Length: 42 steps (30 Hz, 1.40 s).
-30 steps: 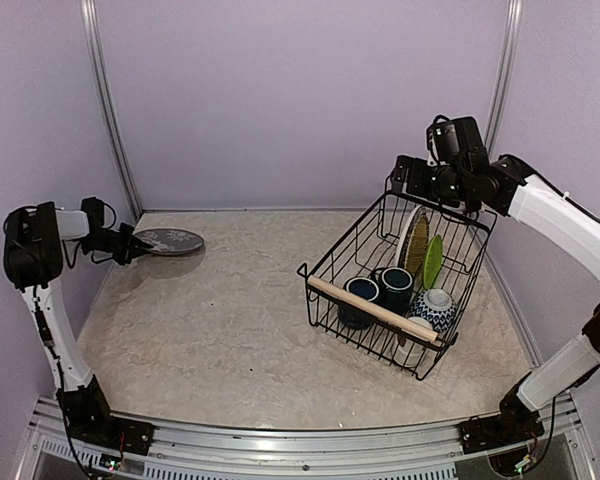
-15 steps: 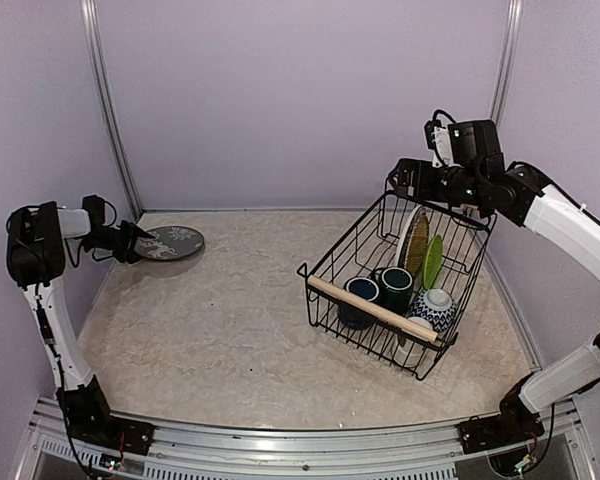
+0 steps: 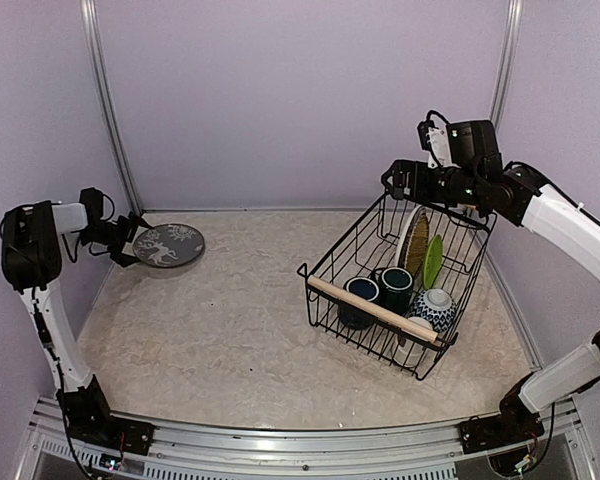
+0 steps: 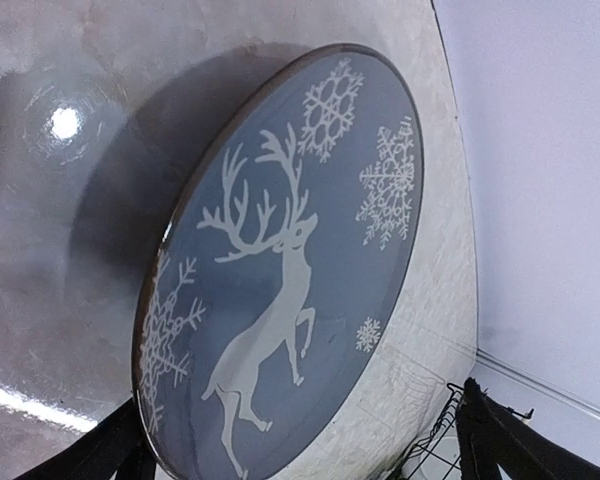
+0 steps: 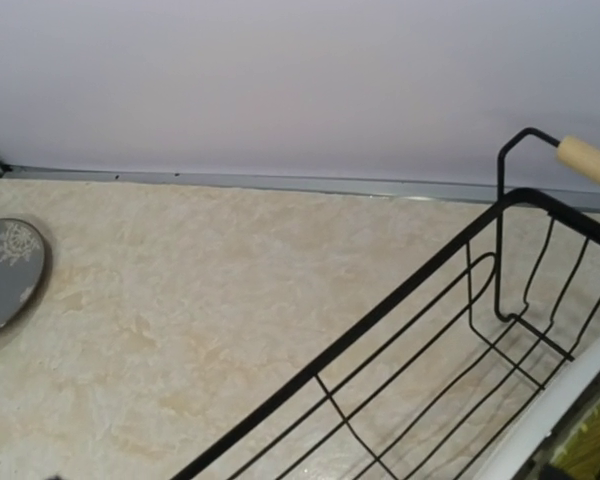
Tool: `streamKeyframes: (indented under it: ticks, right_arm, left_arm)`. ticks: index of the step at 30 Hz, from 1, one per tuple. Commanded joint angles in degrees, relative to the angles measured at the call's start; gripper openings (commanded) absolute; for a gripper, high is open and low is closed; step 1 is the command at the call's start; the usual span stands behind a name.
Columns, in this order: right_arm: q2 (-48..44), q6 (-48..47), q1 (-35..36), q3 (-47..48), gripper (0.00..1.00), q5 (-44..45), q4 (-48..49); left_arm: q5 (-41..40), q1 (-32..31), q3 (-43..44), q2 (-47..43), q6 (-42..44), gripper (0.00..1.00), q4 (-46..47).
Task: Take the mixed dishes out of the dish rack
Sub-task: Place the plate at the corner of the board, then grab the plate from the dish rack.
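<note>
The gray deer-pattern plate lies on the table at the far left. My left gripper is open at its near edge, with the black fingers on either side of the rim and apart from it. The black wire dish rack stands at the right. It holds the tan lattice plate, the lime green plate, two dark blue mugs and the blue-white bowl. My right gripper hovers open and empty above the rack's far corner; its fingers are out of the right wrist view.
Purple walls close in the table at the back and both sides. The rack's wooden handles run along its near and far ends. Bare table lies between the gray plate and the rack's rim.
My left gripper has opened and let go of the gray plate, which is still tilted on the table. My right gripper has drifted slightly left above the rack.
</note>
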Motion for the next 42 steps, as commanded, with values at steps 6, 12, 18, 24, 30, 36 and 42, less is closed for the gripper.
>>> streamKeyframes:
  ticks: [6,12,18,24,30,36,42]
  right_arm:
    - [1.37,4.35,-0.47,2.69,1.0,0.09,-1.76]
    - [0.33,7.33,-1.01,-0.79,1.0,4.06,0.35]
    - [2.68,5.78,-1.67,1.23,1.0,-0.8,1.21]
    - [5.93,7.91,-1.9,2.87,1.0,2.75,-1.6]
    - [7.11,12.19,-3.78,-0.65,1.0,2.18,-1.55]
    - [7.54,15.09,-4.52,-3.72,0.99,0.16,2.55]
    - [9.54,17.94,-5.2,-3.84,0.76,-0.06,2.9]
  left_arm:
    - [-0.97,0.78,-1.11,-8.21,-3.28,0.99,-0.05]
    - [3.18,0.89,-3.14,-12.46,-3.97,0.99,1.28]
    - [3.6,0.87,-4.56,-17.43,-2.5,0.99,2.11]
    - [4.95,-2.82,-4.27,-21.62,0.99,0.99,2.55]
    - [2.14,-9.22,-3.28,-26.1,7.29,0.99,1.85]
    - [-1.87,-16.83,-2.59,-30.03,12.52,0.99,0.15]
    - [-4.56,-23.73,-2.28,-35.24,16.59,0.99,-0.91]
